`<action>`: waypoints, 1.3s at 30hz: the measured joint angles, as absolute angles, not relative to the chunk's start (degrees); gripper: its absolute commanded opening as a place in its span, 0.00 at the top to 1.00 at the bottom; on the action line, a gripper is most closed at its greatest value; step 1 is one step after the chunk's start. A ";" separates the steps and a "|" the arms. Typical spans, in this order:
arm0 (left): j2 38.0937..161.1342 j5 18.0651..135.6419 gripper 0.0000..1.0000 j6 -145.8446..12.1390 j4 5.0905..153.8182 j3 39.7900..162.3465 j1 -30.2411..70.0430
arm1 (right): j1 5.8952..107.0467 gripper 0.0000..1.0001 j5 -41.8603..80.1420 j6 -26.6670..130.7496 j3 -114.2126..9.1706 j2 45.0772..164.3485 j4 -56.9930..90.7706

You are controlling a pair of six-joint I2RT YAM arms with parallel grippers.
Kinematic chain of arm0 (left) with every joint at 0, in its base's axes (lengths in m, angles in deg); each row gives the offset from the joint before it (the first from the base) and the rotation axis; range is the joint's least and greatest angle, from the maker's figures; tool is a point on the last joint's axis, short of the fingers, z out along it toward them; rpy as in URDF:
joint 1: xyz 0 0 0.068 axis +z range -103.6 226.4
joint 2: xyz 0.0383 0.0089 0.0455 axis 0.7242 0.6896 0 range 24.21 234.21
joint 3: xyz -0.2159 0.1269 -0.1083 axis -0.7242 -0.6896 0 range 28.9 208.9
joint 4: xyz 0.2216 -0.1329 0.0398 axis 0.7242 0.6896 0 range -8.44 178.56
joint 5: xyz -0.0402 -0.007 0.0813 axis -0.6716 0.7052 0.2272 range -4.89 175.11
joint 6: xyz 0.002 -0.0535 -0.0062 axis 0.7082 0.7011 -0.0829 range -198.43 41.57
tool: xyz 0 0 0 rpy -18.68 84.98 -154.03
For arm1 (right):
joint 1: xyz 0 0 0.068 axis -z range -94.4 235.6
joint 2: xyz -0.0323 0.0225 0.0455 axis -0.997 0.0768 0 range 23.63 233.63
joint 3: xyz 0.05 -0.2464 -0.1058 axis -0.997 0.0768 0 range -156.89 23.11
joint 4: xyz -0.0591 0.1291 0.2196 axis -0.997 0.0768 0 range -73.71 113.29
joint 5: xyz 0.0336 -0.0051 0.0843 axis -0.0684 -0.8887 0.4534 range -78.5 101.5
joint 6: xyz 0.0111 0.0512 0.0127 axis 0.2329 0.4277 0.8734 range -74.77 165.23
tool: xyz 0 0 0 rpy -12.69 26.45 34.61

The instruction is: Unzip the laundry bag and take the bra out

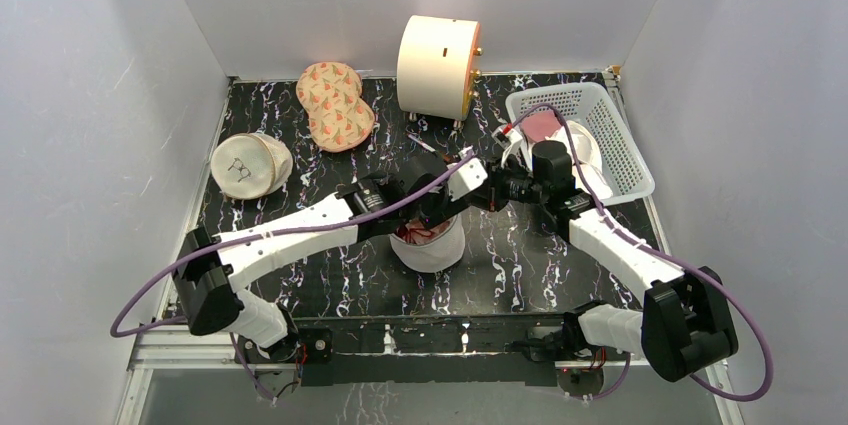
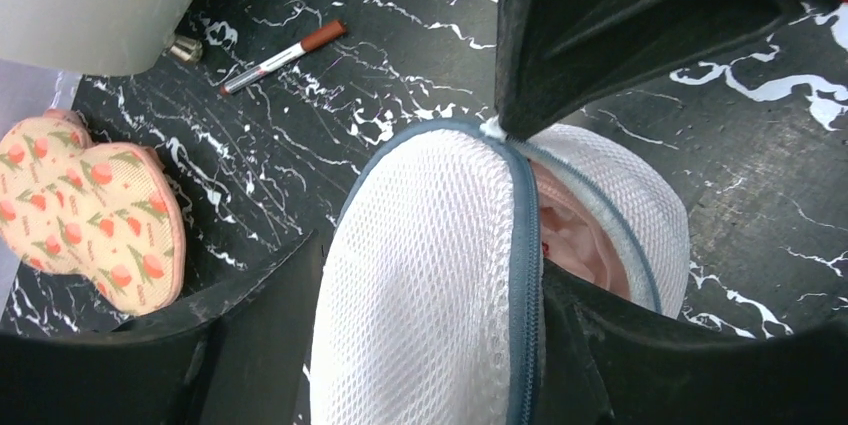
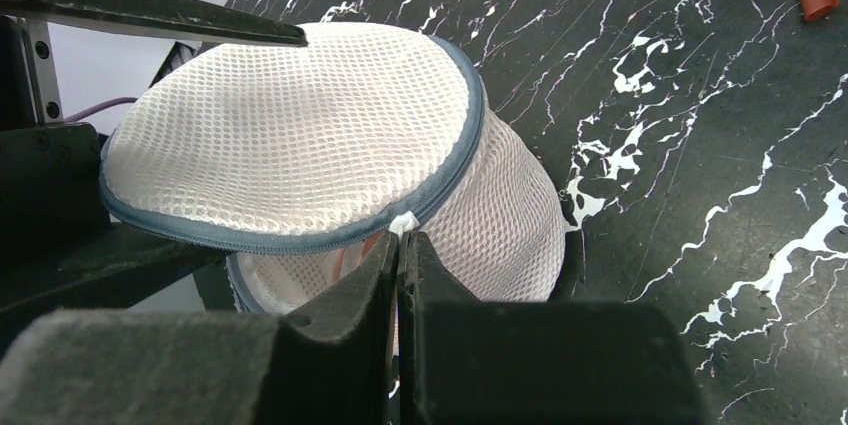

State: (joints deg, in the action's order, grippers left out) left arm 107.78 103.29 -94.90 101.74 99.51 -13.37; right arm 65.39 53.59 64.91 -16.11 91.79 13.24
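The white mesh laundry bag [image 1: 430, 253] stands upright at the table's middle, its grey zip partly undone and its lid [image 2: 420, 275] lifted like a flap. Pink satin of the bra [image 2: 578, 237] shows in the gap, also red-pink from above [image 1: 418, 235]. My left gripper [image 2: 433, 255] straddles the lid, one finger on top and one finger [image 2: 620, 345] inside the opening, still closing on it. My right gripper [image 3: 401, 237] is shut on the white zip pull [image 3: 404, 222] at the rim. From above, both grippers [image 1: 432, 215] [image 1: 464, 205] meet over the bag.
A cream round pouch [image 1: 248, 165] lies at the left and an orange patterned peanut-shaped pouch [image 1: 335, 105] behind it. A cream cylinder [image 1: 438, 65] stands at the back. At the right sits a white basket [image 1: 620, 150]. A red-capped marker [image 2: 283, 55] lies behind the bag.
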 measured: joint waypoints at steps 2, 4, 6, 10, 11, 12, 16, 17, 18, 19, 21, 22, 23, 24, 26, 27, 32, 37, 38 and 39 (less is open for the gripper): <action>108.78 102.46 0.41 -94.88 101.70 100.43 -13.41 | 65.28 1.00 53.59 64.95 -16.11 91.75 13.33; 110.03 102.04 0.49 -94.88 101.50 101.30 -13.48 | 64.93 1.00 53.59 65.06 -16.11 91.75 13.57; 111.12 102.09 0.59 -94.88 101.44 101.74 -13.48 | 64.50 1.00 53.59 65.08 -16.11 91.75 13.64; 112.74 102.26 0.75 -94.81 102.31 102.35 -13.61 | 63.88 1.00 53.48 65.13 -16.11 91.75 13.86; 112.91 102.26 0.75 -94.90 102.49 102.41 -13.63 | 63.84 1.00 53.41 65.24 -16.11 91.75 13.94; 112.96 102.24 0.75 -94.97 102.77 102.44 -13.70 | 63.84 1.00 53.24 65.35 -16.11 91.75 13.99; 112.72 102.11 0.82 -95.01 102.97 102.41 -13.74 | 63.80 1.00 51.68 66.55 -16.11 91.71 13.99; 112.50 102.06 0.85 -94.99 102.99 102.41 -13.74 | 63.80 1.00 51.33 66.74 -16.11 91.71 13.99; 112.26 102.04 0.89 -94.99 102.99 102.41 -13.74 | 63.80 1.00 50.81 67.03 -16.11 91.71 13.99; 111.89 102.02 0.91 -95.03 103.01 102.41 -13.74 | 63.77 1.00 50.37 67.31 -16.11 91.71 13.97; 111.10 101.80 0.93 -94.99 103.03 102.41 -13.80 | 63.77 1.00 49.65 67.82 -16.11 91.71 13.90; 110.71 101.58 0.95 -94.99 103.05 102.39 -13.83 | 63.71 1.00 49.24 67.88 -16.11 91.71 13.81; 110.42 101.45 0.97 -94.99 103.08 102.39 -13.85 | 63.58 1.00 48.82 67.99 -16.11 91.71 13.70; 110.07 101.23 0.99 -94.95 103.08 102.39 -13.85 | 63.53 1.00 48.56 68.03 -16.11 91.73 13.62; 109.44 100.93 1.00 -94.88 103.12 102.39 -13.96 | 63.53 1.00 48.08 68.10 -16.17 91.90 13.29; 109.15 100.84 1.00 -94.84 103.12 102.39 -14.00 | 63.56 1.00 47.86 68.12 -16.33 92.25 13.18; 108.11 100.47 1.00 -94.36 103.19 102.39 -14.09 | 64.12 1.00 48.01 68.21 -17.22 95.81 11.69; 105.50 100.21 1.00 -93.39 102.49 101.43 -14.09 | 65.02 1.00 49.80 67.93 -18.51 99.40 10.56; 104.54 100.23 0.92 -93.26 102.11 100.75 -14.11 | 65.04 1.00 50.33 67.84 -18.88 99.95 10.36; 103.49 100.32 0.86 -93.11 101.74 99.97 -14.09 | 65.04 1.00 51.18 67.68 -19.45 100.51 10.29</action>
